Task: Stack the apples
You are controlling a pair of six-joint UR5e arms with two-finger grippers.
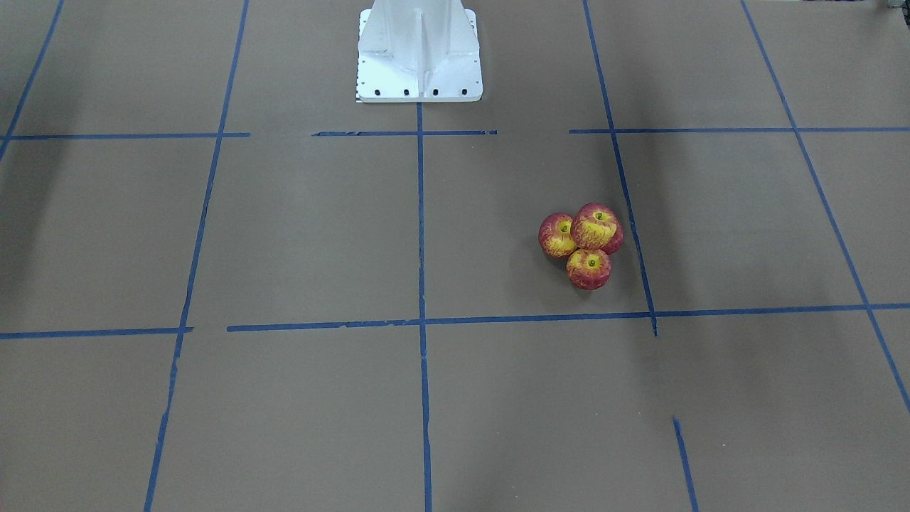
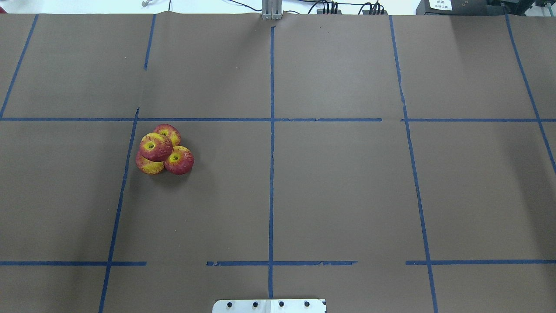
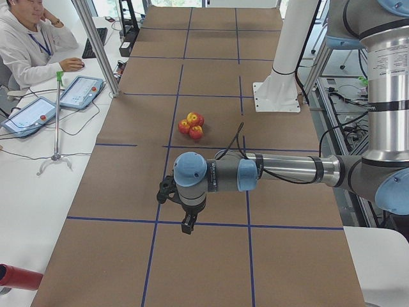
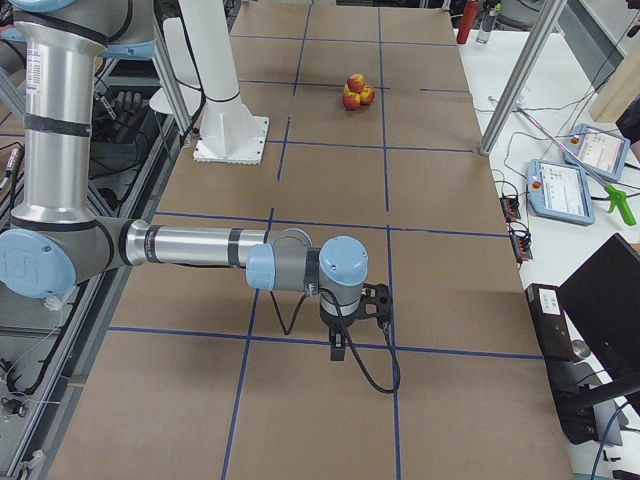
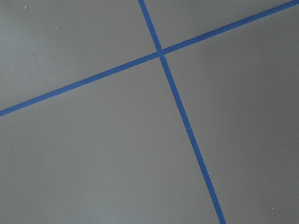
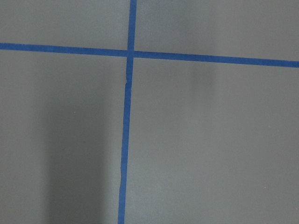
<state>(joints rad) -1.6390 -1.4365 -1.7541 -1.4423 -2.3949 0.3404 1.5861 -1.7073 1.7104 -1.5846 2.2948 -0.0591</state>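
Note:
Four red-and-yellow apples sit in a tight pile on the brown table. In the overhead view one apple (image 2: 155, 147) rests on top of three others (image 2: 179, 160), (image 2: 167, 131), (image 2: 149, 166). The front-facing view shows the top apple (image 1: 597, 227) and three lower ones (image 1: 557, 235), (image 1: 589, 269). My left gripper (image 3: 186, 225) shows only in the exterior left view, well away from the pile (image 3: 192, 123); I cannot tell if it is open. My right gripper (image 4: 337, 350) shows only in the exterior right view, far from the pile (image 4: 354, 90); I cannot tell its state. Both wrist views show only table and blue tape.
The white robot base (image 1: 419, 53) stands at the table's middle edge. Blue tape lines (image 2: 271, 174) grid the table. An operator (image 3: 25, 38) sits at a side desk with tablets (image 3: 77, 93). More tablets (image 4: 565, 185) lie on the other side desk.

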